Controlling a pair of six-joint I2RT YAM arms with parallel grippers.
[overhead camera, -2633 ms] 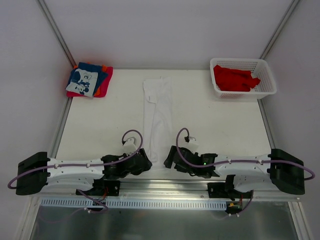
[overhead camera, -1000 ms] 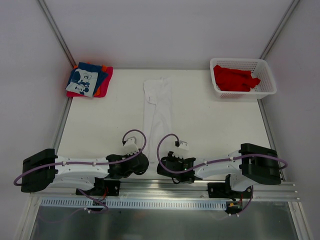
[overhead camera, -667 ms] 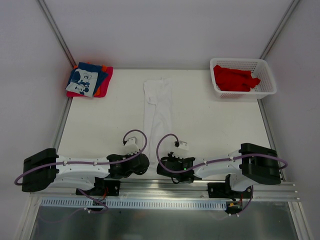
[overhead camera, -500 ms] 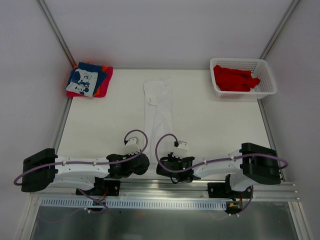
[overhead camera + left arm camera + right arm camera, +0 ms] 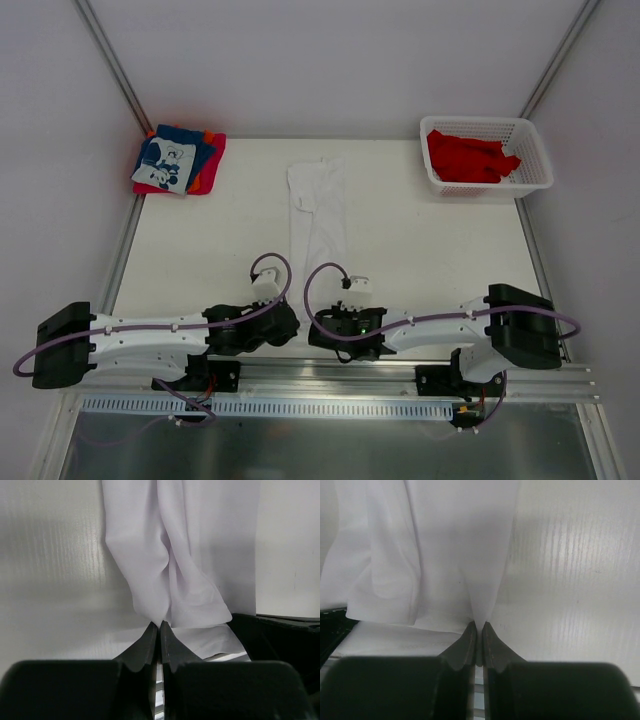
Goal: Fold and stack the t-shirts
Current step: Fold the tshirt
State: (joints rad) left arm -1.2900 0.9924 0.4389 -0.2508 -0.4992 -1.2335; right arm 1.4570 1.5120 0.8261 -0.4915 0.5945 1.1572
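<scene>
Pinching near-end corners of white t-shirt (image 5: 316, 225) w/ left gripper (image 5: 160, 630) & right gripper (image 5: 478, 632), jaws closed tight. Judged limp, light, sag-prone.

White t-shirt (image 5: 316, 225) folded lengthwise mid-table; folded stack (image 5: 178, 160) far-left; red shirts (image 5: 468, 157) far-right.

Open tabletop (image 5: 220, 250) on both sides of the white t-shirt (image 5: 315, 215), along its whole length. Far left of it, blocked by the folded stack (image 5: 180, 160); far right, by the basket (image 5: 483, 189) of red shirts (image 5: 470, 155). At its near end, crowded: left end effector (image 5: 159, 624) and right end effector (image 5: 478, 625) side by side, both pinched on the cloth.
</scene>
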